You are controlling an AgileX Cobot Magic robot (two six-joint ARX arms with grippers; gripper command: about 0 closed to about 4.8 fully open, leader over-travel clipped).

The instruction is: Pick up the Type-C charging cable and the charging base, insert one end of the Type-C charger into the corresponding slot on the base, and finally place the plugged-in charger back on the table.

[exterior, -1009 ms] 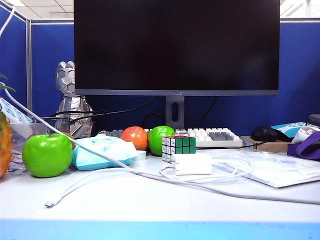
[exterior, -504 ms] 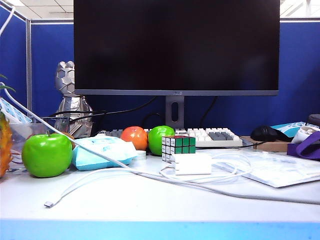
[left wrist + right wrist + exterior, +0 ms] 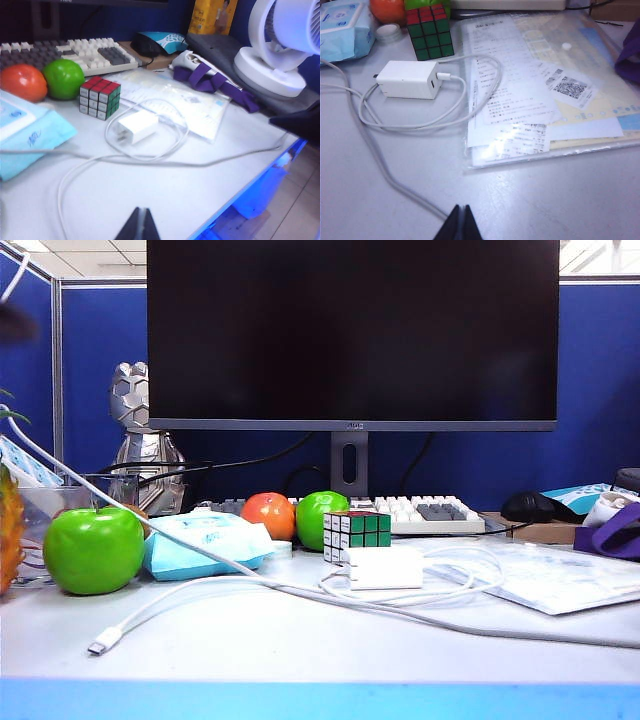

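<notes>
The white charging base (image 3: pixel 385 567) lies on the white table (image 3: pixel 330 645) in front of a Rubik's cube, also seen from both wrists (image 3: pixel 137 126) (image 3: pixel 410 79). The thin Type-C charging cable (image 3: pixel 465 100) loops round it, and one plug (image 3: pixel 443 76) sits in the base's port. Its other plug tip (image 3: pixel 101 644) lies free near the front left. My left gripper (image 3: pixel 140 214) hangs shut and empty above the table's front edge, well short of the base. My right gripper (image 3: pixel 460 210) is shut and empty too, over bare table by a grey cord. Neither gripper shows in the exterior view.
A longer greyish cord (image 3: pixel 250 575) crosses the table. Round the base stand a Rubik's cube (image 3: pixel 357 532), a green apple (image 3: pixel 95 548), a pale blue wipes pack (image 3: pixel 205 540) and a clear document pouch (image 3: pixel 560 578). A white fan (image 3: pixel 280 45) stands at the right; the monitor (image 3: pixel 350 330) and keyboard (image 3: pixel 420 512) are behind.
The cable's free plug tip has stayed where it was on the table. A dark blur has appeared at the exterior view's top left edge. The base has stayed put.
</notes>
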